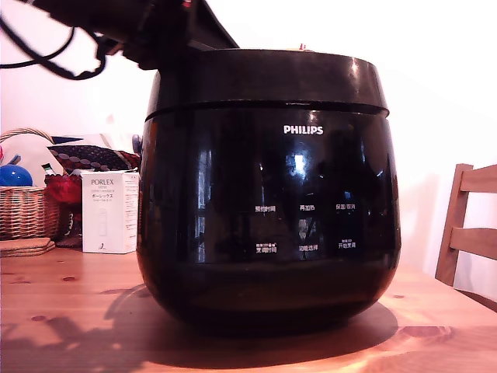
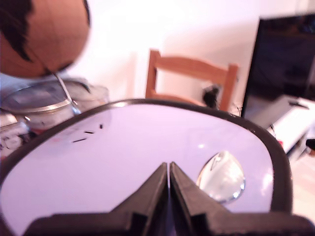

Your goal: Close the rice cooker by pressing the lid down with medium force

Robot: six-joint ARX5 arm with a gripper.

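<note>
The rice cooker (image 1: 268, 217) is a large glossy black pot with white PHILIPS lettering, and it fills the middle of the exterior view. The lid (image 1: 268, 78) lies down on the body, with a thin seam running around below it. My dark arm (image 1: 167, 31) reaches in from the exterior view's upper left, above the lid's rear edge. In the wrist view the lid (image 2: 123, 162) shows as a glossy reflective top with a dark rim and a silver oval button (image 2: 221, 177). My gripper (image 2: 168, 166) is shut with nothing in it, its black fingertips together just over the lid's top surface.
The cooker stands on a wooden table (image 1: 70, 311). A wicker basket (image 1: 23, 210) and a white PORLEX box (image 1: 109, 211) sit at the exterior view's left. A wooden chair (image 1: 470, 225) stands at its right. The wrist view shows a chair (image 2: 189, 73), a glass jar (image 2: 39, 103) and a dark screen (image 2: 280, 64).
</note>
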